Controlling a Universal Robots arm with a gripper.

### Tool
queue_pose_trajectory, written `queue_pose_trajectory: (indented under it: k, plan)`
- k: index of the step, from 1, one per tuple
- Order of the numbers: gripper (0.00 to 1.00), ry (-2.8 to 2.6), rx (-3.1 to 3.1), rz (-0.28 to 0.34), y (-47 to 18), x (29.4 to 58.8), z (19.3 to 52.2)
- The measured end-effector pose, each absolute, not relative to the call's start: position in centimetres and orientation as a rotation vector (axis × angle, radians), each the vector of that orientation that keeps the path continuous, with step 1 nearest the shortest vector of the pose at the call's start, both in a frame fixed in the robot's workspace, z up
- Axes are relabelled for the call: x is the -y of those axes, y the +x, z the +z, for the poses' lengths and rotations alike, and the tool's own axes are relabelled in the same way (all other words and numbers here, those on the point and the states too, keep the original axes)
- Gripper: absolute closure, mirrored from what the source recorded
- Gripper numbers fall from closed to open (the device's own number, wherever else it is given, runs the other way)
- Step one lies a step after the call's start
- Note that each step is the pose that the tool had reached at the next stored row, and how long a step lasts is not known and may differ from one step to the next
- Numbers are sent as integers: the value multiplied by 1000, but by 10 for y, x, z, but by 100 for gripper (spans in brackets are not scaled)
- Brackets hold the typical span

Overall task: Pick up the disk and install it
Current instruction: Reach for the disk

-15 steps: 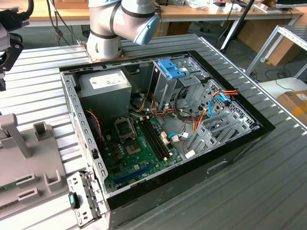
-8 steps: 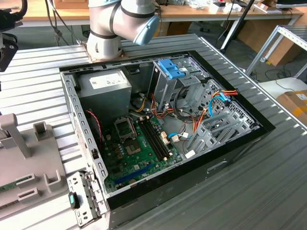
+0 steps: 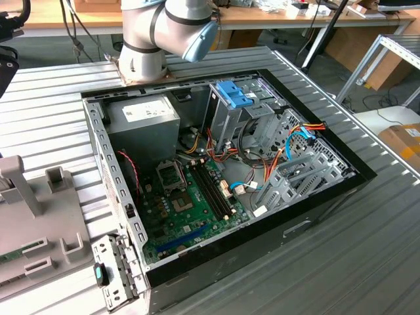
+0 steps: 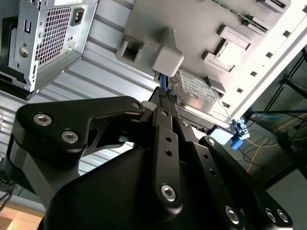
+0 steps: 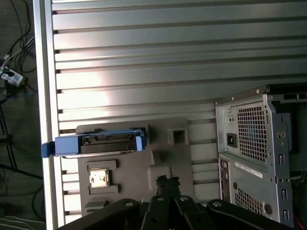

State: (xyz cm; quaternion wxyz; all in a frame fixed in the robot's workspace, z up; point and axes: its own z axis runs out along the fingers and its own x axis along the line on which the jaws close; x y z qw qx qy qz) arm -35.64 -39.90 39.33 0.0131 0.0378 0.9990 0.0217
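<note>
The disk stands on edge in a grey fixture tray at the edge of the ribbed tabletop, one blue rail end reaching that edge. The gripper hovers over the tray beside the disk, closed and empty. The open computer case stands nearby.

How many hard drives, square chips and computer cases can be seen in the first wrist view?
Grey metal hard drive with blue plastic rails: 1
Small square metal-topped chip: 1
Grey perforated metal computer case: 1
Total: 3
</note>
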Motion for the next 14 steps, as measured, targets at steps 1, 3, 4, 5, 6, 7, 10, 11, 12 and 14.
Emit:
queue_pose_trajectory:
  k: [1, 3, 4, 5, 6, 7, 10, 11, 12, 14]
  plan:
    - [89, 118, -3112, 68, -357, 399, 393]
    - [89, 118, -3113, 68, -360, 399, 393]
    - [89, 118, -3113, 68, -361, 399, 393]
    - [89, 118, -3113, 68, -362, 399, 393]
    - [89, 118, -3113, 68, -364, 399, 393]
    - [89, 118, -3113, 68, -369, 399, 393]
    - [89, 118, -3112, 68, -378, 399, 393]
    - [89, 118, -3112, 68, -380, 399, 393]
    - [89, 118, -3113, 67, -383, 399, 393]
    - [89, 118, -3112, 68, -391, 399, 393]
